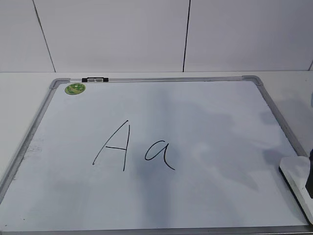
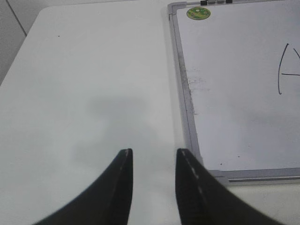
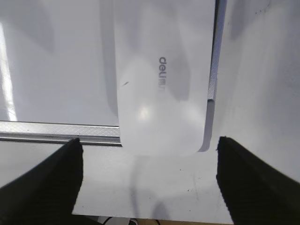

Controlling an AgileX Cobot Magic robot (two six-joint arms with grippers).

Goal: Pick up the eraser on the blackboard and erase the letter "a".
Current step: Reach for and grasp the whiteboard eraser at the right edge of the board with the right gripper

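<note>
A: So, where is the eraser [image 1: 297,172] being seen at this moment?

B: It is being shown lying on the blackboard [image 1: 161,79] at the near right corner, white top up, with its black underside just being glimpsed along one edge in the exterior view. In the right wrist view the eraser [image 3: 161,75] is being seen overhanging the grey frame of the blackboard [image 3: 56,61] at that corner.

A: And how is the right gripper [image 3: 149,173] being held?

B: It is being held wide apart, one dark finger [image 3: 47,183] on each side of the eraser's end; nothing is being gripped and the eraser is not being touched.

A: What is being shown of the left gripper [image 2: 153,164]?

B: Its jaws are being kept parted with a bare gap between them, over the white table [image 2: 84,93] just beside the left frame of the blackboard [image 2: 185,98]. Nothing is being held there.

A: Where is the letter "a" [image 1: 159,153] being found?

B: It is being seen near the board's middle, just right of a taller capital "A" [image 1: 113,146], well apart from the eraser. A green sticker [image 1: 75,88] and a black clip [image 1: 95,79] are being seen at the far left corner.
</note>
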